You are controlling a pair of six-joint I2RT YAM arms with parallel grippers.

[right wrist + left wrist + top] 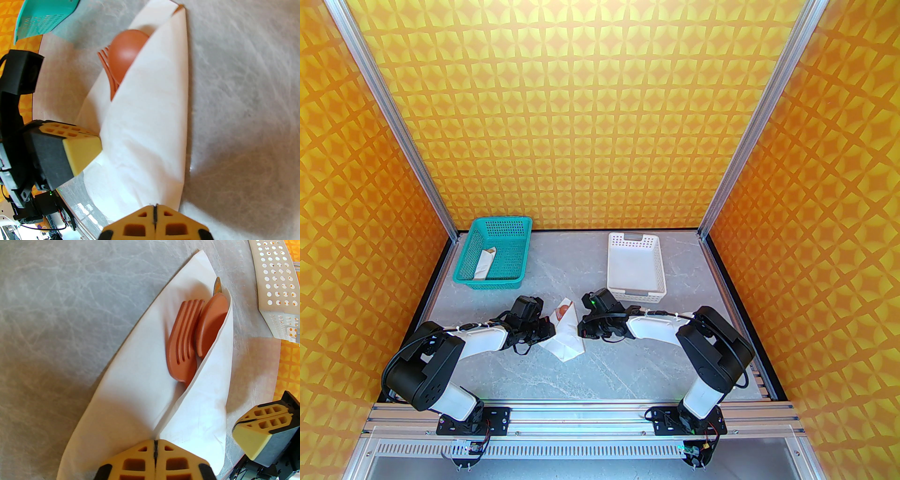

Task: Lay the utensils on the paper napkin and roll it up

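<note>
The white paper napkin (pixel 566 340) lies mid-table, with one flap folded over the utensils. In the left wrist view the napkin (pixel 140 371) leaves the orange fork (pixel 182 343), the reddish-brown spoon bowl (pixel 212 322) and the knife tip (pixel 218 285) sticking out of its far end. The right wrist view shows the spoon (pixel 126 54) and fork tines (pixel 105 56) above the napkin flap (pixel 152 121). My left gripper (pixel 551 328) (pixel 155 448) is shut, tips at the napkin's fold. My right gripper (pixel 581 328) (pixel 154 211) is shut at the napkin's opposite edge. Whether either pinches paper is unclear.
A teal basket (pixel 494 253) holding a white paper tube (pixel 483 265) stands at the back left. A white perforated basket (pixel 635 267) stands at the back right, close behind the right wrist. Orange patterned walls enclose the table.
</note>
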